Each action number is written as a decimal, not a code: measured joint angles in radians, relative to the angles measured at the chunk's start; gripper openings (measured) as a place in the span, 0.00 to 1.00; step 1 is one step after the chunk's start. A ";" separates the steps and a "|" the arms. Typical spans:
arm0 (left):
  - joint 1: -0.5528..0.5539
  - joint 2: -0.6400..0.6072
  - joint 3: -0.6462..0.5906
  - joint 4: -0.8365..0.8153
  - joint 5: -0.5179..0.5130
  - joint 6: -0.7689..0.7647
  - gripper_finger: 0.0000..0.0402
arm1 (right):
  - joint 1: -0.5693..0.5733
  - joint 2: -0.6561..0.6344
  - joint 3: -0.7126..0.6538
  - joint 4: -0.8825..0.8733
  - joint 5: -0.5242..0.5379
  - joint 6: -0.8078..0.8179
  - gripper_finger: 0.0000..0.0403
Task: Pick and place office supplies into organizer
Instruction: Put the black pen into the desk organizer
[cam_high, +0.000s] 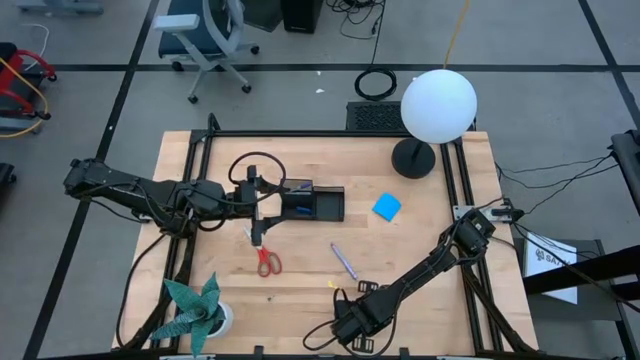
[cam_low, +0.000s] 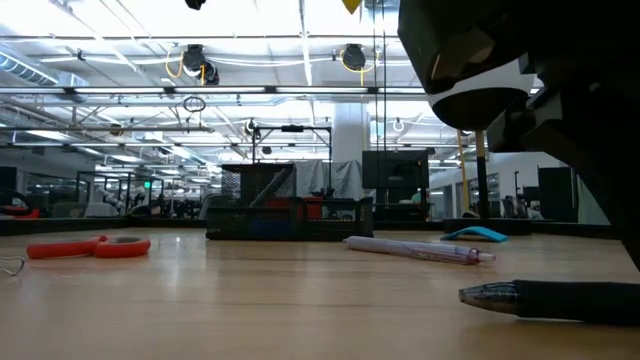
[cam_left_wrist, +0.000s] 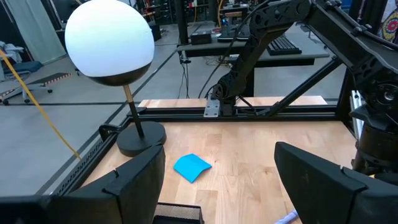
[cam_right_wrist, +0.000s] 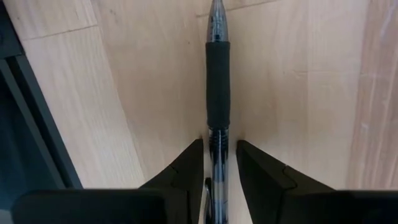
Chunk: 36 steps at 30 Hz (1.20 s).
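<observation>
Right claw (cam_right_wrist: 219, 163) straddles a dark pen (cam_right_wrist: 217, 81) low on the counter (cam_high: 420, 240); grip, lift straight, carry to the organizer (cam_high: 315, 203) at centre; left claw (cam_left_wrist: 217, 180) hovers spread above it.

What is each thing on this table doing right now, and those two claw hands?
Left pincer: open, empty, hovering at the organizer.
Right pincer: part open around the dark pen, at the table's near edge.
Dark pen: lying flat on the wood, not yet gripped.
Purple pen: lying loose on the table.
Scissors: lying flat, untouched.
Blue notepad: on the table, one edge curled up.
Organizer: upright.
</observation>
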 joint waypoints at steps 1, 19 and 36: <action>0.000 0.000 0.000 0.000 0.000 0.000 0.77 | 0.000 0.000 0.000 0.003 0.000 -0.002 0.22; 0.000 0.000 0.000 0.000 0.000 0.000 0.77 | 0.000 0.001 -0.001 -0.002 0.000 0.002 0.22; 0.000 0.000 0.000 0.000 0.000 0.000 0.77 | 0.001 0.001 -0.002 -0.012 0.003 -0.058 0.17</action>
